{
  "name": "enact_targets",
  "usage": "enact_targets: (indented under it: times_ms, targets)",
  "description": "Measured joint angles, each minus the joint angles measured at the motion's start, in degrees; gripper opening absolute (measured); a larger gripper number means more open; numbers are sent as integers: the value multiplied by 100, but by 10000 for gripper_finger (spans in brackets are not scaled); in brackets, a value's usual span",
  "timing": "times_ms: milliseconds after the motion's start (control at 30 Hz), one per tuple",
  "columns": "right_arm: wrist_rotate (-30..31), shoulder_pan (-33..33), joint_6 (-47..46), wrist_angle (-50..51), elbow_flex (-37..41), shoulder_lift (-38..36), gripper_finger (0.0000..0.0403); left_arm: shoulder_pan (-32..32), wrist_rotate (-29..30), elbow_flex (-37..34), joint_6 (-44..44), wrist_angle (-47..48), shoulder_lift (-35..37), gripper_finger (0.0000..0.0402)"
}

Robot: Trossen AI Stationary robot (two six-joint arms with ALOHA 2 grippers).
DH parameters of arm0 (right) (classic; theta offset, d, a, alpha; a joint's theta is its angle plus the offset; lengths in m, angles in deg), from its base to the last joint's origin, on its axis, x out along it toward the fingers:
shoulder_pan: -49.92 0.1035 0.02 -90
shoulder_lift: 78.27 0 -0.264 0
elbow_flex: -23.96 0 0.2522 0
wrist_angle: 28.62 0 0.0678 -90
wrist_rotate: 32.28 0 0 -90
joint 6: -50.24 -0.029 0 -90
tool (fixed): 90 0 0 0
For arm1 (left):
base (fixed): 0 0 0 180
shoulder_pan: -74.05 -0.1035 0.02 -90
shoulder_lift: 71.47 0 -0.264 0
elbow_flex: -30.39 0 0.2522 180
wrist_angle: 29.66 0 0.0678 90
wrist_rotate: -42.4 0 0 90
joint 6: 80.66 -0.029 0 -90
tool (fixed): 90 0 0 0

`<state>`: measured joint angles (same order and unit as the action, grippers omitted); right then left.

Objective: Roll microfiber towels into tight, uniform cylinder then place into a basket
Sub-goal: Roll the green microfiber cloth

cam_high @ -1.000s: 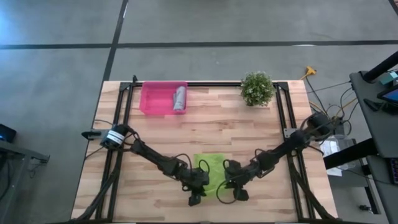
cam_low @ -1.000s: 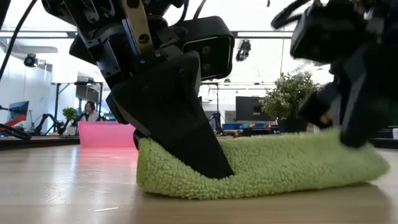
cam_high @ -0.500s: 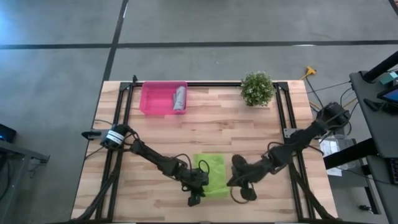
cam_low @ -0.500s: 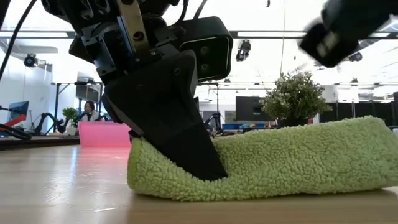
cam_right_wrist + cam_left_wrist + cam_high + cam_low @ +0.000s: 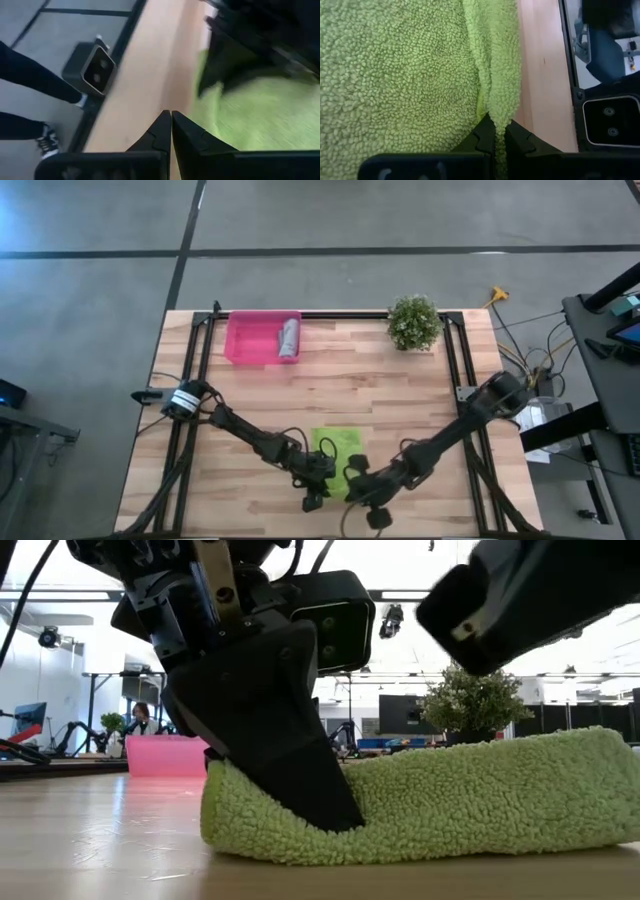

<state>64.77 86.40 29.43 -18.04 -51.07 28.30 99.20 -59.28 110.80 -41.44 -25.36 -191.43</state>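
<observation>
Near the tabletop's (image 5: pixel 400 385) six-o'clock edge lies the lime green towel (image 5: pixel 338 455), partly folded over; the left gripper (image 5: pixel 316 480) pinches its near fold, fingers pressed together on the pile, while the right gripper (image 5: pixel 362 492), closed on nothing, hangs just beside the towel's four-o'clock corner. At eleven o'clock the pink basket (image 5: pixel 250 338) already holds the rolled grey towel (image 5: pixel 289 338). Rolling well calls, I judge, for both grippers holding the same edge level and turning it evenly toward twelve o'clock, so the cylinder stays tight.
</observation>
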Motion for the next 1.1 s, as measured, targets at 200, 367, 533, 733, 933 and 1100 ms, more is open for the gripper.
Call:
enact_targets:
  times_ms: [200,367,533,733,933,1100]
  targets:
    - [-107,-41,-149,42,-367,594,8,0,0,3,92,-2,0,0]
    - [-87,-117,-669,-35,-406,843,8,0,-4,3,92,-18,0,0]
    - [304,-162,-1410,-125,-326,789,8,0,-23,2,97,-55,0,0]
    - [526,-162,-2164,-369,51,714,8,0,-103,16,95,-88,0,0]
    - [624,-182,-2788,-888,433,694,8,0,-129,13,92,-100,0,0]
    - [602,-200,-3249,-1292,597,799,8,0,-131,13,47,-103,0,0]
